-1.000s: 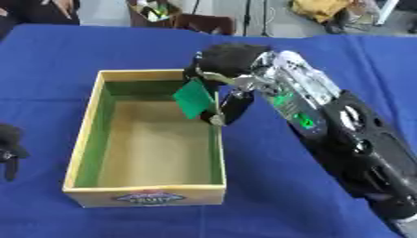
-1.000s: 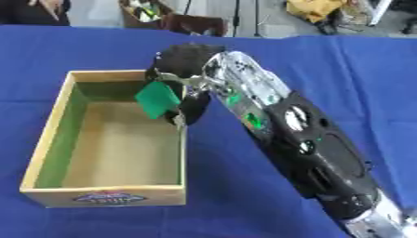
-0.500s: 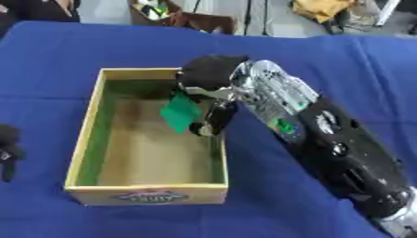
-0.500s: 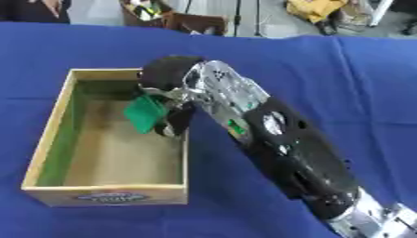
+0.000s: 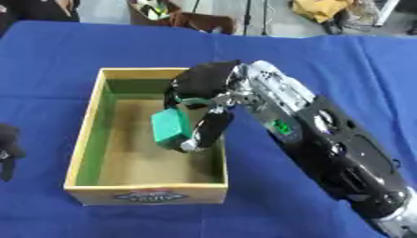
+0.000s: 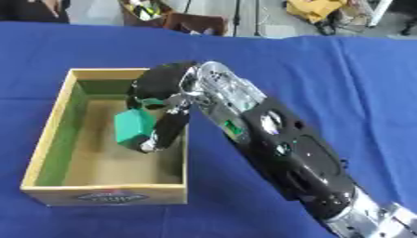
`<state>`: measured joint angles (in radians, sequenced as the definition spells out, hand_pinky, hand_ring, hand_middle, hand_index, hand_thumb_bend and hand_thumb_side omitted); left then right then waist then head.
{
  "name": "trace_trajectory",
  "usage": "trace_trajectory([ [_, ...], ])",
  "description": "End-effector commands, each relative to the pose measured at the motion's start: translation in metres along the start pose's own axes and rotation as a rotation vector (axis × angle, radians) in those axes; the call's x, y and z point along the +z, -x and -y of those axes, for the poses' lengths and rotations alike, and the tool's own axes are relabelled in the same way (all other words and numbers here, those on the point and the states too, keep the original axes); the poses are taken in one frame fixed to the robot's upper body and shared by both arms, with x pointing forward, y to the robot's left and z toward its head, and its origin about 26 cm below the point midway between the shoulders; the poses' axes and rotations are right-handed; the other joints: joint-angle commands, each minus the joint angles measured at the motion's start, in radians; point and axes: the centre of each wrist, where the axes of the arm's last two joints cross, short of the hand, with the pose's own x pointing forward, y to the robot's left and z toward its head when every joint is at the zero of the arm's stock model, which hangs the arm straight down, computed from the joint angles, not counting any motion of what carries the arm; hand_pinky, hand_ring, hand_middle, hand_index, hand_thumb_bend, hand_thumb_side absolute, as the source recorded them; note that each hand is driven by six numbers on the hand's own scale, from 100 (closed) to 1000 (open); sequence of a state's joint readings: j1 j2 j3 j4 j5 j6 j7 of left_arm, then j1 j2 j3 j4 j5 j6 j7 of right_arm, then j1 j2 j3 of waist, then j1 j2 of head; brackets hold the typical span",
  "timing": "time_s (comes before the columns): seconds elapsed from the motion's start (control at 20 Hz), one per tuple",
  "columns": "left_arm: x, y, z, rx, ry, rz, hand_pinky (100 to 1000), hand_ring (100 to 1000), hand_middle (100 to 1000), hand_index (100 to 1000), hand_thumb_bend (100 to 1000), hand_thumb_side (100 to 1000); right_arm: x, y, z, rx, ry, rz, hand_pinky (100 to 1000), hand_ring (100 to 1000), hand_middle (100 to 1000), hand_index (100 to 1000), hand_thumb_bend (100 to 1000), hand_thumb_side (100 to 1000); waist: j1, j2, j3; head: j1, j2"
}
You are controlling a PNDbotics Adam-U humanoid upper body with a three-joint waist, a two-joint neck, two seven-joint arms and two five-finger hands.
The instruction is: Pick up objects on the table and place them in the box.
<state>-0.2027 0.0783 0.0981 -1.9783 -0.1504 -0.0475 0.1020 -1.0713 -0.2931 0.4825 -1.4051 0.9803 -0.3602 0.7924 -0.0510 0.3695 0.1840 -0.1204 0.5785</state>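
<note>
Right hand (image 5: 204,95) curled round green block (image 5: 170,128), reached over right wall of wooden box (image 5: 84,135)

Held block tilted, above box floor near right wall, roughly midway along it; cannot tell whether touching floor. Box stood on blue table (image 5: 326,60) toward left edge, label on near wall. Right arm came in from lower right corner, black with silver joints. Left hand (image 5: 8,148) rested at left edge of table, dark; fingers not made out
</note>
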Motion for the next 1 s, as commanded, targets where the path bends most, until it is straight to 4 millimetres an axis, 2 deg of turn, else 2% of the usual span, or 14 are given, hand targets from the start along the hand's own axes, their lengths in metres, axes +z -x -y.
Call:
trace_trajectory([
  [0.05,-0.003,-0.006,-0.001,-0.002,0.008,0.028,100,356,487,467,100,900,0.011,0.005,0.016,0.029,0.028,0.008,834,907,739,924,702,1000,0.009,-0.021,-0.001,-0.002,-0.008],
  [0.2,-0.003,-0.006,-0.001,-0.002,0.005,0.027,100,356,487,467,100,900,0.024,0.007,0.024,-0.001,0.124,0.000,834,904,723,923,661,1000,0.011,-0.021,-0.005,0.002,-0.010],
  [0.25,-0.003,-0.006,-0.002,-0.003,0.003,0.027,100,356,487,467,100,900,0.031,0.007,0.029,-0.011,0.175,-0.007,832,899,704,918,602,1000,0.012,-0.021,-0.007,0.004,-0.011],
  [0.3,-0.003,-0.006,-0.002,-0.004,0.000,0.027,100,356,487,467,100,900,0.041,0.008,0.035,-0.023,0.247,-0.020,831,896,694,913,489,1000,0.013,-0.021,-0.010,0.007,-0.011],
  [0.35,-0.003,-0.006,-0.002,-0.005,-0.003,0.026,100,356,487,467,100,901,0.053,0.009,0.041,-0.035,0.327,-0.038,829,888,681,900,299,1000,0.014,-0.021,-0.013,0.010,-0.012],
  [0.4,-0.003,-0.006,-0.003,-0.006,-0.007,0.026,100,356,487,467,100,901,0.067,0.009,0.047,-0.048,0.422,-0.067,824,878,664,886,173,1000,0.016,-0.021,-0.016,0.014,-0.014],
  [0.45,-0.003,-0.006,-0.003,-0.007,-0.009,0.026,100,356,487,467,100,902,0.080,0.009,0.050,-0.069,0.511,-0.099,818,865,631,861,100,1000,0.017,-0.020,-0.019,0.016,-0.015],
  [0.7,-0.003,-0.006,-0.005,-0.012,-0.024,0.027,100,356,487,466,100,902,0.133,0.002,0.053,-0.240,0.867,-0.234,781,805,555,766,100,985,0.024,-0.016,-0.040,0.030,-0.019],
  [0.8,-0.004,-0.006,-0.006,-0.014,-0.033,0.028,100,356,487,466,100,902,0.152,-0.002,0.047,-0.321,0.976,-0.275,763,785,544,750,100,916,0.029,-0.013,-0.050,0.038,-0.020],
  [0.85,-0.004,-0.007,-0.006,-0.014,-0.038,0.029,100,356,487,466,100,902,0.160,-0.004,0.041,-0.367,1.033,-0.291,739,754,513,724,100,817,0.031,-0.011,-0.055,0.042,-0.020],
  [0.95,-0.004,-0.007,-0.007,-0.016,-0.050,0.030,100,356,487,466,100,902,0.171,-0.001,0.024,-0.485,1.156,-0.315,720,719,483,698,100,676,0.037,-0.007,-0.067,0.054,-0.021],
  [1.0,-0.004,-0.007,-0.008,-0.018,-0.056,0.030,100,356,487,466,100,902,0.174,0.001,0.013,-0.544,1.215,-0.329,720,710,477,690,100,640,0.040,-0.005,-0.074,0.060,-0.021],
])
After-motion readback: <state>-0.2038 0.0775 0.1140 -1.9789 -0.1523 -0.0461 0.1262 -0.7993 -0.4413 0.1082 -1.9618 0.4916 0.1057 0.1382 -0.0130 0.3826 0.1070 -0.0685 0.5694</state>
